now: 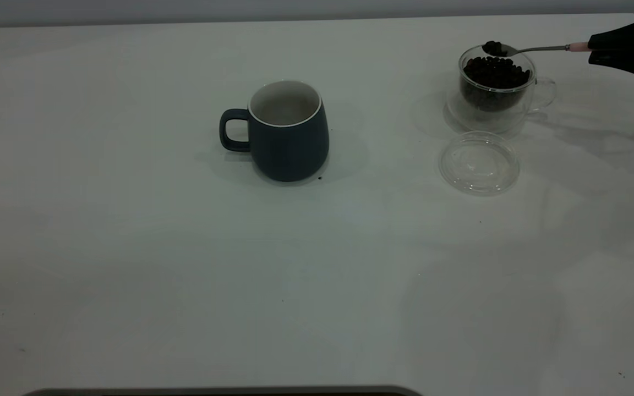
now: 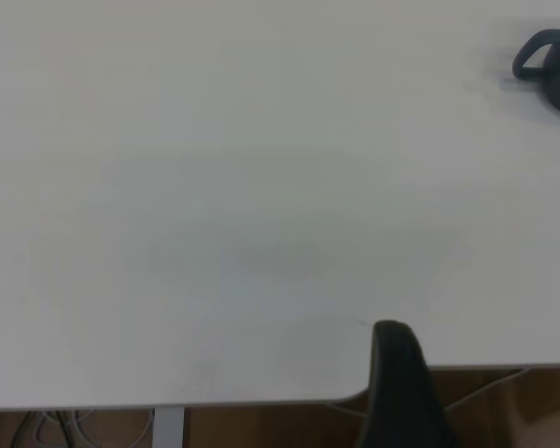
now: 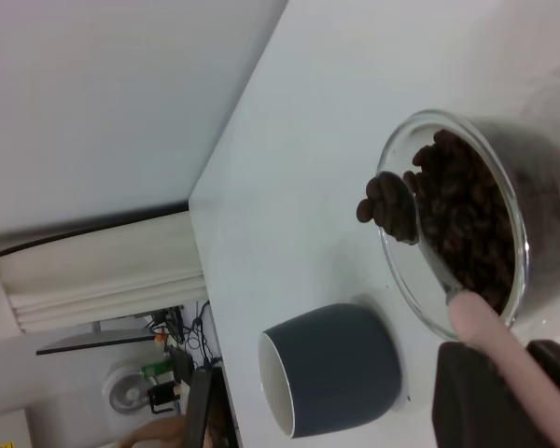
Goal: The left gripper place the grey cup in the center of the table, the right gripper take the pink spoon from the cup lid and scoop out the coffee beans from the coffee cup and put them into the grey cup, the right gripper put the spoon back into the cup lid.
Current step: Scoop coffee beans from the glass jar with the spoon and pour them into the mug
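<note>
The grey cup (image 1: 289,132) stands upright near the table's middle, handle to the left, empty inside. The glass coffee cup (image 1: 496,88), full of coffee beans, stands at the back right. My right gripper (image 1: 597,52) is shut on the pink spoon's handle (image 1: 575,47). The spoon bowl (image 1: 494,48) carries a few beans just above the coffee cup's rim. The right wrist view shows the spoon (image 3: 495,336), its beans (image 3: 387,205), the coffee cup (image 3: 476,224) and the grey cup (image 3: 331,378). My left gripper (image 2: 476,373) is open, empty and parked at the table's edge.
The clear cup lid (image 1: 479,163) lies flat and empty just in front of the coffee cup. A small dark speck lies on the table by the grey cup's base (image 1: 320,177). The grey cup's handle shows at a corner of the left wrist view (image 2: 541,58).
</note>
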